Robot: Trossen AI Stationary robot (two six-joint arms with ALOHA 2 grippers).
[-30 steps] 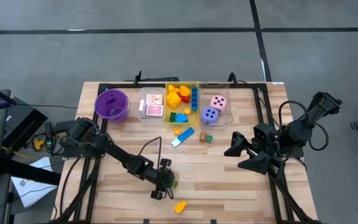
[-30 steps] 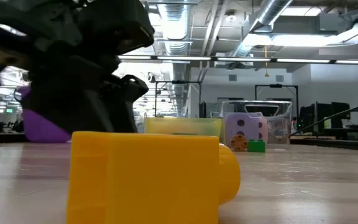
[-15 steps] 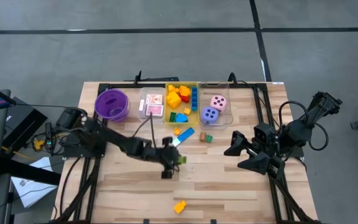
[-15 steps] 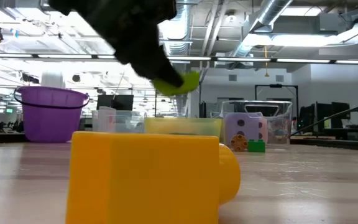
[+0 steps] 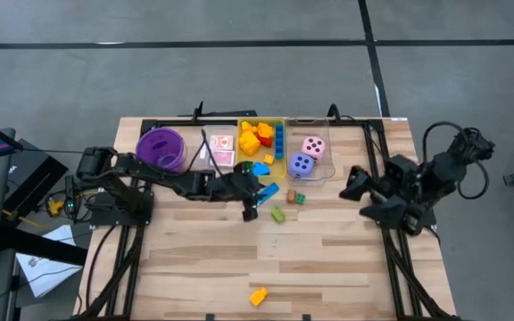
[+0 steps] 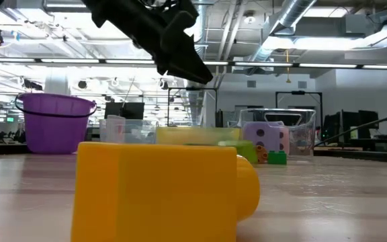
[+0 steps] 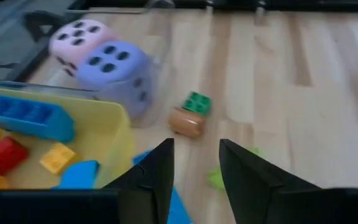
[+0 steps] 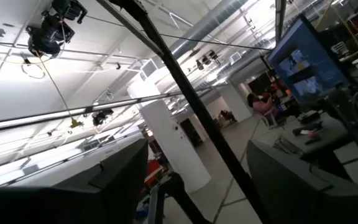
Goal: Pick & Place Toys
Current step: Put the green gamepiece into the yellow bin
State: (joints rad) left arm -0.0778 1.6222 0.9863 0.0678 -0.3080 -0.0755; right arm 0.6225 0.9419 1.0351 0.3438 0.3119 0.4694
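Note:
A lime green block (image 5: 277, 214) lies on the table just right of my left gripper (image 5: 251, 211), touching no finger; the left wrist view shows it blurred (image 7: 216, 179) past the fingertips. That gripper (image 7: 196, 144) hangs open above the table, with nothing between its fingers, in front of the yellow bin (image 5: 281, 159) of blocks. Blue blocks (image 5: 266, 190) lie beside it. A small orange piece and a green one (image 7: 191, 112) sit in front of the clear bin holding the pink and purple dice (image 5: 307, 157). My right gripper (image 5: 357, 194) waits open at the right, raised.
A yellow block (image 5: 258, 296) lies alone near the front edge, filling the low view (image 6: 160, 191). A purple bowl (image 5: 161, 149) and a clear bin with red cards (image 5: 219, 150) stand at the far left. Bare wood lies across the table's middle and front.
My left gripper has risen and swung from near the front edge toward the far edge and right, carrying the lime green block. The block has left its fingers and now lies on the table beside the blue blocks. My right gripper has drawn back slightly toward the right edge.

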